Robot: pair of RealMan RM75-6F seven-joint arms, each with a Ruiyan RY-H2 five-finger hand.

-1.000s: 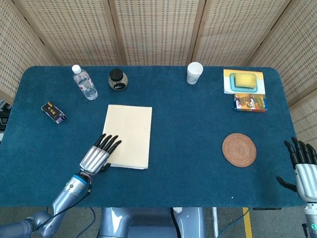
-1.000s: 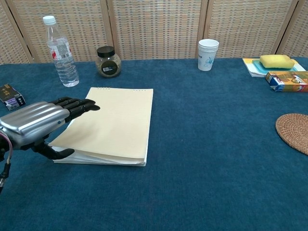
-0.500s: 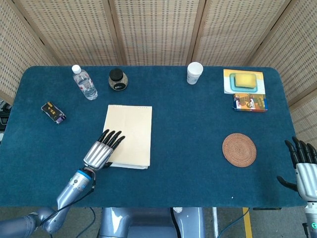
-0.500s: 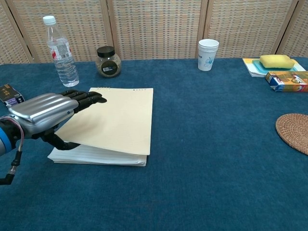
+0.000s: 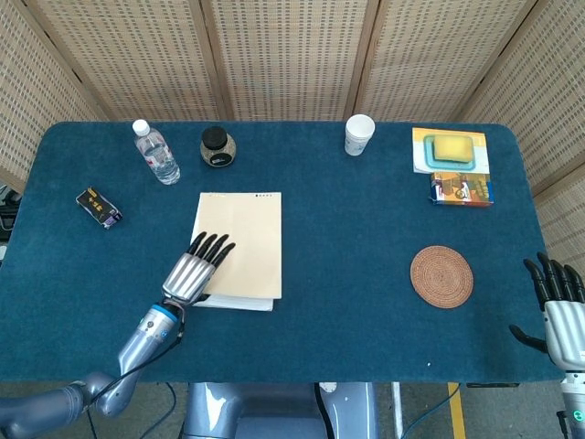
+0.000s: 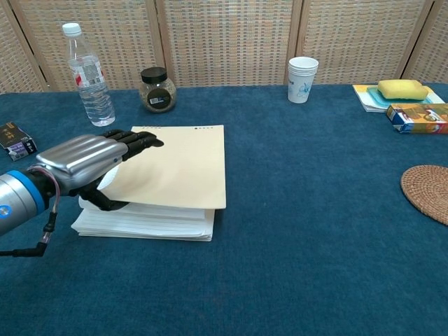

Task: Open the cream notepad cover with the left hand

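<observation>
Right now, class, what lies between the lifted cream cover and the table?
The notepad's stack of white pages lies under the raised cover, with the left hand's thumb propping up the cover's near-left edge; the chest view shows it best.

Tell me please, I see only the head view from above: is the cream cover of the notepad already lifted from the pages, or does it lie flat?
Observer: In the chest view the cover is lifted. Its near edge hangs above the white pages, with a clear gap between them.
Operator: How does the left robot hand hold it?
Observer: The left robot hand has its dark fingers on top of the cover and its thumb underneath, in the gap.
Operator: Do the pages rise with it?
Observer: No, the stack of pages lies flat on the table.
</observation>
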